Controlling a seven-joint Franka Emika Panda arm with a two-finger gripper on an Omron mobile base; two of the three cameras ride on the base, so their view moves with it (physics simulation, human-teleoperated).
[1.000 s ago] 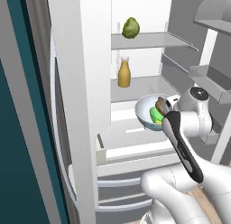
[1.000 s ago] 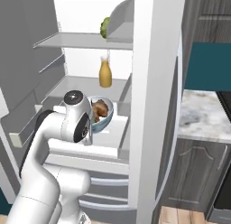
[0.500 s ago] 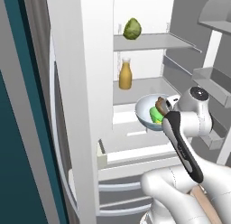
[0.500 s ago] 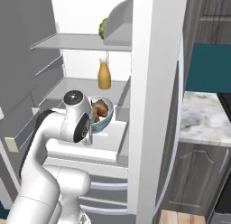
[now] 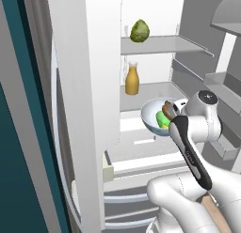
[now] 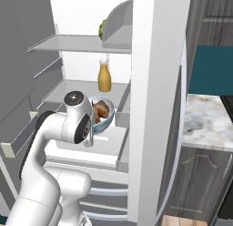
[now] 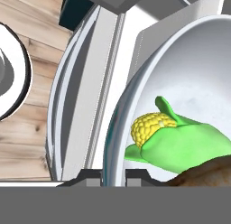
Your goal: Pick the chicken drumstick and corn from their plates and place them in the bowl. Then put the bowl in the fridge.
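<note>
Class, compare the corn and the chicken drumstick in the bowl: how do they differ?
The corn is bright green husk with yellow kernels showing; the chicken drumstick is glossy reddish-brown. The corn is oblong, the drumstick lumpier. Both lie together in the bowl, whose rim the gripper pinches.

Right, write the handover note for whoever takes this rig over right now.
Gripper: jaws shut on the rim of the bowl, held inside the open fridge, above the white ledge below the bottle's shelf.
Corn: in the bowl, husk on, yellow tip showing.
Chicken drumstick: in the bowl beside the corn.
Also in the fridge: an orange bottle on the shelf behind the bowl, a green lumpy ball on the shelf above.
Done: both foods loaded, bowl carried into the fridge.
Left: set the bowl down on a shelf, open the jaws, pull the arm out.
</note>
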